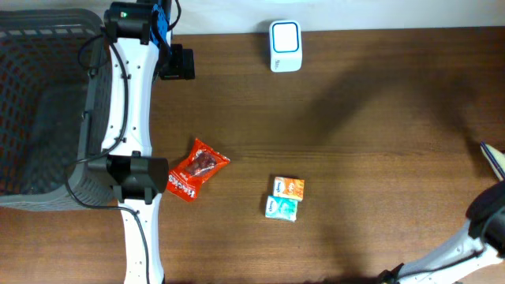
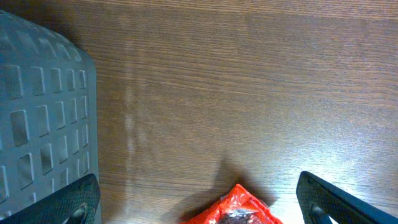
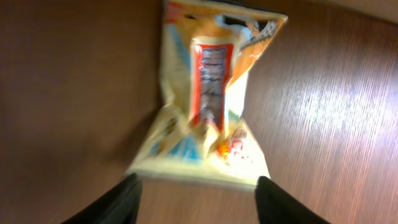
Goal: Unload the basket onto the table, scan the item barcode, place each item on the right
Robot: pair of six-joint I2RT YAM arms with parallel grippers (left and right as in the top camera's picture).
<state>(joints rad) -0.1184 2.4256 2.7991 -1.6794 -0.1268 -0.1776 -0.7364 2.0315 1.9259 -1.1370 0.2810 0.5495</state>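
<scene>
Wooden table (image 1: 379,118): dark brown, grain running lengthwise.

Basket (image 1: 47,102): grey plastic with perforated walls, standing at the table's left end.

Snack packet (image 1: 197,169): red and glossy, lying flat and askew near the basket's right side.

Orange carton (image 1: 289,188) and teal carton (image 1: 281,207): small, lying flat and touching each other, well to the packet's right.

Left hand (image 2: 199,208) spread wide, right hand (image 3: 198,202) parted
</scene>
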